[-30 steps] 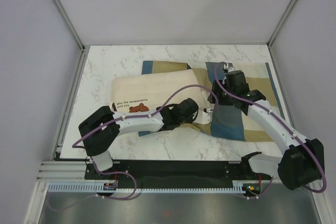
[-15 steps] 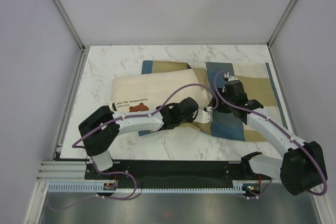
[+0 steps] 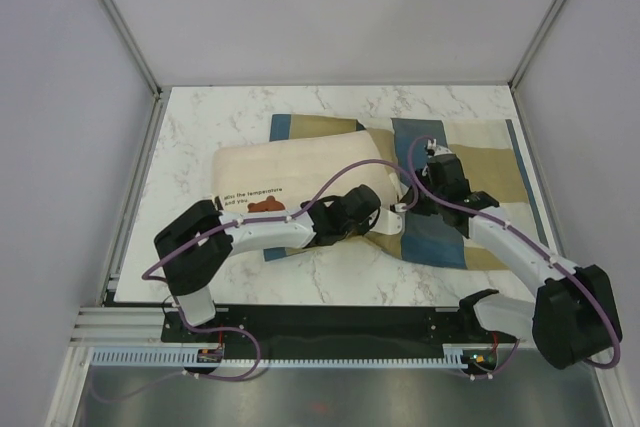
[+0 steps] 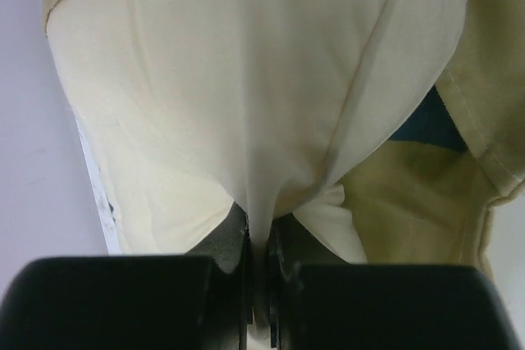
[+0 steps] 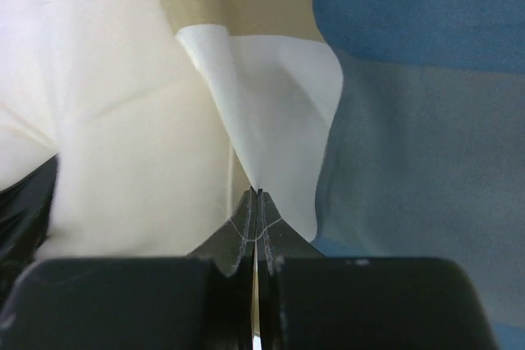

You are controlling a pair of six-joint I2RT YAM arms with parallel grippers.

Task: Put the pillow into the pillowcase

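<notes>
Lying across the middle of the table (image 3: 200, 117), the pillow (image 3: 270, 172) points its printed end at the left edge with a strip of bare marble between, and we see more open marble along the far side and the near side. Its right end sits on the pillowcase (image 3: 480, 162), which spreads flat to the right and reaches almost to the table's right edge.

Our left gripper (image 4: 261, 239) is clamped on a pinch of the pillow's cream cloth at that right end, the fabric drawn into a tight fold between the closed fingers. Just beside it, our right gripper (image 5: 256, 202) is closed on a pale flap of the pillowcase, with tan cloth on the far side of the flap and blue blocks to its right.

The two grippers nearly meet where pillow and pillowcase overlap. The left arm (image 3: 260, 232) lies low along the pillow's near edge, and its purple cable (image 3: 345, 172) loops over the pillow.
</notes>
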